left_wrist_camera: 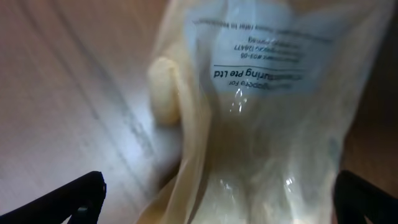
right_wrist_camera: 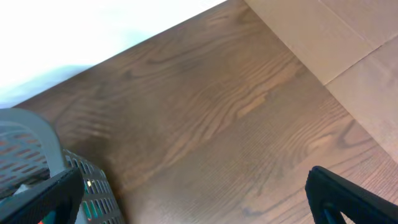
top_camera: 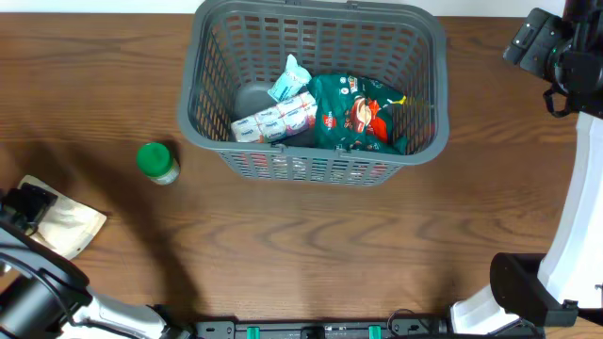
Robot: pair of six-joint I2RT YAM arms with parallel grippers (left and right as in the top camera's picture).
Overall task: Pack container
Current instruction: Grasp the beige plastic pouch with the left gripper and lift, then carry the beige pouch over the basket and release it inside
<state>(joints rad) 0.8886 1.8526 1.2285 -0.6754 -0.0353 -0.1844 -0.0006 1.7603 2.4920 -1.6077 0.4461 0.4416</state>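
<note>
A: Status?
B: ~Half. Large dark-grey slotted plastic basket [top_camera: 193, 89], counter [top_camera: 330, 235] far-centre, holds green foil bag [top_camera: 358, 115] + white-blue packet [top_camera: 278, 121]. Green-lidded jar [top_camera: 157, 162], beige plastic pouch [top_camera: 71, 226] outside.
A: Fingers?
B: Spread wide: left fingers [left_wrist_camera: 78, 193] over pouch, right fingers [right_wrist_camera: 348, 194] empty.

From my left wrist the pale pouch [left_wrist_camera: 267, 124] is a blur, its print mostly unreadable and its edges running off the picture. Overhead, my left gripper [top_camera: 36, 202] covers the pouch's end farthest from the container [top_camera: 200, 94]. My right wrist catches only the container's corner, cut by the edge. Labels on the packets [top_camera: 358, 118] inside the container are too small to read.
</note>
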